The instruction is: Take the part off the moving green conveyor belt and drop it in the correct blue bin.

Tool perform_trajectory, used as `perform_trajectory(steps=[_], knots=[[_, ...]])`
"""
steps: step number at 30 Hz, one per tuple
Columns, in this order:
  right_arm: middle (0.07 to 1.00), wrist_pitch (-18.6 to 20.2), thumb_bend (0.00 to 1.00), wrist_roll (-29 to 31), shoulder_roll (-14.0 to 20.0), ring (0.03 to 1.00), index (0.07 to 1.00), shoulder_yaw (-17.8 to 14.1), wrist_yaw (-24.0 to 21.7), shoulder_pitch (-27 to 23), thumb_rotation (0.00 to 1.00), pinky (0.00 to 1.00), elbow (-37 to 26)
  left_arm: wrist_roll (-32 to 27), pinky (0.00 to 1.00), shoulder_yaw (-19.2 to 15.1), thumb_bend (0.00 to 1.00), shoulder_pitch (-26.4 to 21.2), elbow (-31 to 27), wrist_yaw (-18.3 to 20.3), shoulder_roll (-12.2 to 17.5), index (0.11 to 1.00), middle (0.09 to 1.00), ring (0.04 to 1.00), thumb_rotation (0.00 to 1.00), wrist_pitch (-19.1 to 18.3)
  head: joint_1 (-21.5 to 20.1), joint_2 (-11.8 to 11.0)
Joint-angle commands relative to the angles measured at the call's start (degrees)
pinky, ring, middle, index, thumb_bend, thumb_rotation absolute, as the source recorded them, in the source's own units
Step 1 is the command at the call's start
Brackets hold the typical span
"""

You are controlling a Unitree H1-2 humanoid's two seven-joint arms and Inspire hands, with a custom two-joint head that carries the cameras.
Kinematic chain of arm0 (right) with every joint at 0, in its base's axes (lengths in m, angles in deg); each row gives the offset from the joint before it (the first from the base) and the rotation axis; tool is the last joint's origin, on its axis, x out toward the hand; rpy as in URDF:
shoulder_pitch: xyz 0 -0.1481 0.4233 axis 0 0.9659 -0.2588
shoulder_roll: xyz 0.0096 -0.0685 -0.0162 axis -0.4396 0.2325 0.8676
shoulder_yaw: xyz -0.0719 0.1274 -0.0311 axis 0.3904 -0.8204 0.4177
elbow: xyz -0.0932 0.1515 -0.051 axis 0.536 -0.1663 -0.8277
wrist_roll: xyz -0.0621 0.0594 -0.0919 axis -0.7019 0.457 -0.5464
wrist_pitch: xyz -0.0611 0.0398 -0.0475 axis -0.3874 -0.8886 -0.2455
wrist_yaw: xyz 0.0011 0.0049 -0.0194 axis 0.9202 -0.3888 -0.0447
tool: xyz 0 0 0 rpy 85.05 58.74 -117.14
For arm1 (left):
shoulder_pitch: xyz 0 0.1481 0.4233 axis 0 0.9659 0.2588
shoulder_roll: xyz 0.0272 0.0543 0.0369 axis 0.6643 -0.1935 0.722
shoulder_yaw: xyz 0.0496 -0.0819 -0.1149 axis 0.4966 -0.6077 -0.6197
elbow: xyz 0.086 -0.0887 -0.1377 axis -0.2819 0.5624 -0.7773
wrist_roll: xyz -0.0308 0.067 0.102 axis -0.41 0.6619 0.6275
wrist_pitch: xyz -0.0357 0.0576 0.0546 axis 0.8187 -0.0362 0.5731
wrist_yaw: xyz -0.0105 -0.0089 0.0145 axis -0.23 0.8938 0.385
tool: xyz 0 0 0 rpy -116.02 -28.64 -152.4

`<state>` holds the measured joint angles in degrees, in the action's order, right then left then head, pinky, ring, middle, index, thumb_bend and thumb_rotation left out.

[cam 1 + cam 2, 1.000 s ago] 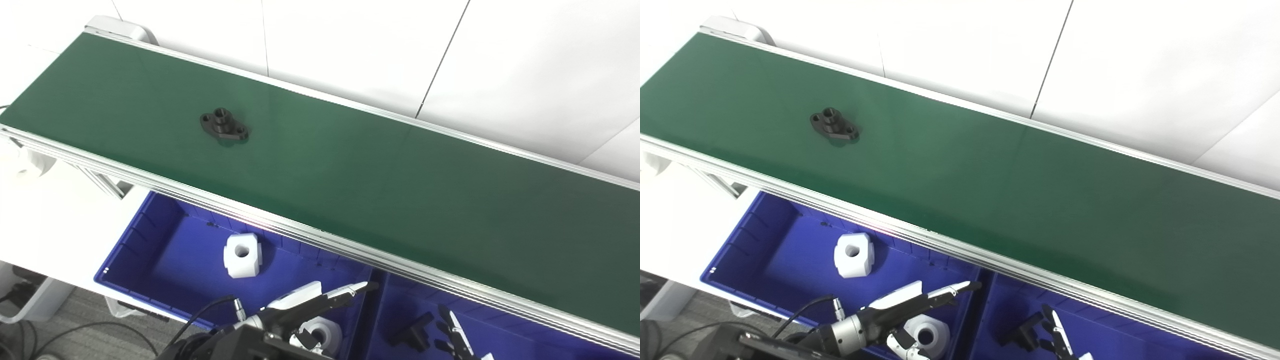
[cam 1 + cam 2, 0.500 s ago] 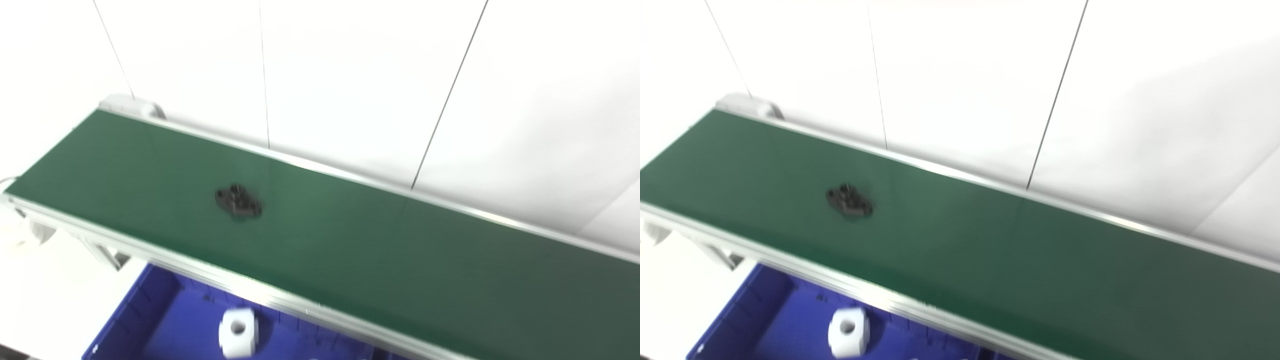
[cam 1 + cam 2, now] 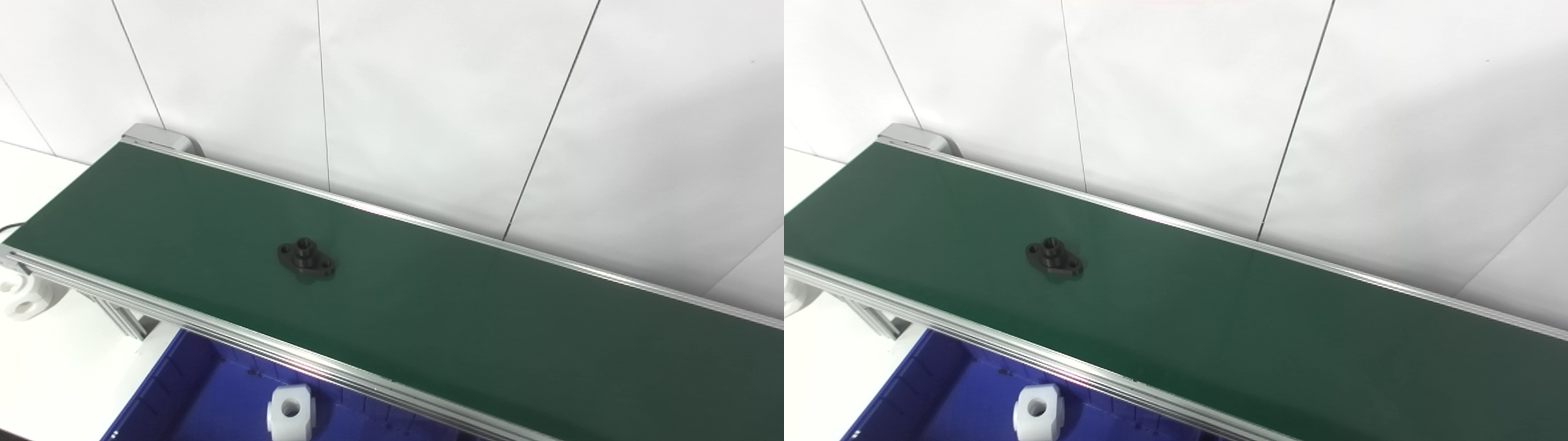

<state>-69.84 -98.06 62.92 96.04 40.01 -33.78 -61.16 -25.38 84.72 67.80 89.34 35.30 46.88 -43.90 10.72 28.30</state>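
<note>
A small black flanged part point(image 3: 306, 260) with a raised centre hub and two side holes lies flat on the green conveyor belt point(image 3: 465, 306), left of the belt's middle; it also shows in the right eye view point(image 3: 1055, 260). A blue bin point(image 3: 202, 398) sits below the belt's near rail at the bottom left and holds a white block with a hole point(image 3: 290, 411). Neither hand is in view.
The belt runs diagonally from the upper left to the lower right, with aluminium rails point(image 3: 257, 349) on both sides. A white panelled wall point(image 3: 429, 92) stands behind it. A white bracket point(image 3: 21, 297) sits on the white surface at the left edge.
The camera has tilted upward, so the whole picture has shifted down and both hands and the right bin have left the frame. The black part has travelled a little rightward along the belt.
</note>
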Motion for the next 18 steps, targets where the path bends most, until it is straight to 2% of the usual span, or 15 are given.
perform_trajectory(steps=[1,4,5,9,12,15,18], knots=[[0.946,-5.9,0.95,1.7,-0.5,0.908,0.945,-0.7,1.6,0.0,0.28,0.75,0.0,0.0,0.81,0.0,0.83,-0.4,-0.1,-1.4,-0.4,1.000,1.000,0.969,0.46,2.0,0.0,-0.1],[0.908,-9.6,0.96,1.2,-1.0,0.850,0.918,-1.2,5.0,0.3,0.29,0.67,-0.2,-0.5,0.82,0.1,0.83,-0.7,0.3,-1.2,-0.5,1.000,1.000,0.976,0.44,1.9,0.1,0.0],[0.880,-10.0,0.94,0.9,-1.0,0.820,0.892,-1.0,6.4,0.5,0.30,0.66,-0.9,-0.2,0.80,0.1,0.84,-0.8,0.4,-1.2,-0.5,1.000,1.000,0.968,0.47,1.8,0.1,0.0],[0.814,-10.1,0.91,1.2,0.2,0.759,0.847,1.1,13.8,0.8,0.28,0.62,-5.8,-0.6,0.80,0.4,0.83,-1.4,1.2,-1.4,-0.4,1.000,1.000,0.966,0.47,2.4,-0.3,0.2],[0.778,-10.1,0.92,-0.6,1.4,0.718,0.826,2.7,18.8,0.0,0.32,0.60,-8.8,-0.6,0.80,0.7,0.83,-1.8,1.6,-1.5,-0.3,1.000,1.000,0.969,0.48,2.6,-1.0,0.5],[0.785,-10.1,0.92,0.6,2.3,0.728,0.831,2.9,19.5,-1.2,0.35,0.62,-13.3,0.0,0.79,0.7,0.84,-1.9,1.7,-2.0,-0.4,1.000,1.000,0.963,0.49,2.4,-1.4,0.8],[0.776,-10.1,0.93,2.0,2.5,0.718,0.815,2.2,19.2,-3.1,0.31,0.63,-16.9,-0.2,0.79,0.9,0.84,-1.9,1.4,-1.7,-0.6,1.000,1.000,0.970,0.48,1.8,-1.2,1.0]])
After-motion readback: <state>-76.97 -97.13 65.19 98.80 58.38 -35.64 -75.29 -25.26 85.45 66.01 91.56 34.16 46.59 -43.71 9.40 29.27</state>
